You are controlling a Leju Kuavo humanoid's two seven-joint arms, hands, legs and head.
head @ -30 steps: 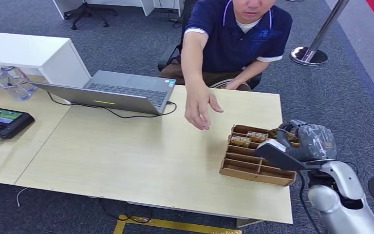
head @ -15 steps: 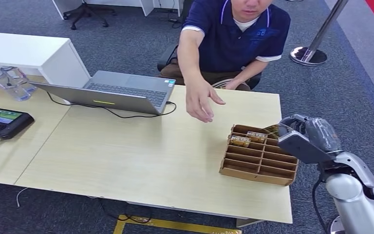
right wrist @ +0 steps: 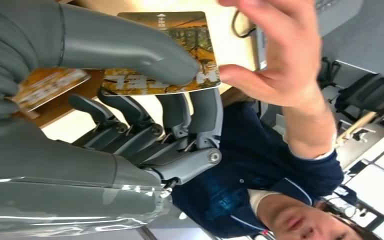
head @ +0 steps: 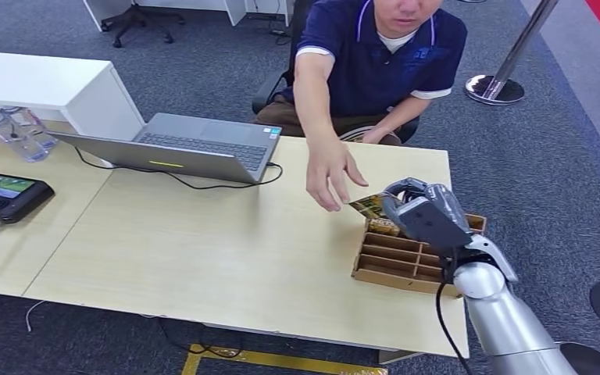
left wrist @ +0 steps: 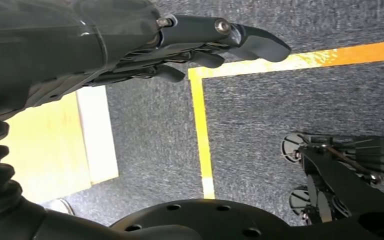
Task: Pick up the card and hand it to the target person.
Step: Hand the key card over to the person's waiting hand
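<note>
Since 1 s ago: right hand (head: 426, 212) has swung from the far right end of the tray (head: 406, 269) inward and toward the person (head: 375, 62), now over the tray's far-left corner; person's hand (head: 330, 168) has come in to meet it. Right hand pinches the card (head: 369, 205) betw thumb and fingers (right wrist: 190, 107); in the wrist view the thumb lies across the card face, other fingers behind it. Card is off the tray, held in the air above the table (head: 203, 250), far end sticking out toward the person. Person's fingertips are just short of the card's far edge, not touching it yet. More cards (head: 384, 226) stand in the tray's far slots, just below the hand. Left hand (left wrist: 130, 45) hangs by the floor, fingers straight and close together, nothing in it. Laptop (head: 195, 148) open at table's far side, cable running off it; small screen device (head: 4, 194) and bottle (head: 19, 133) on the left.
</note>
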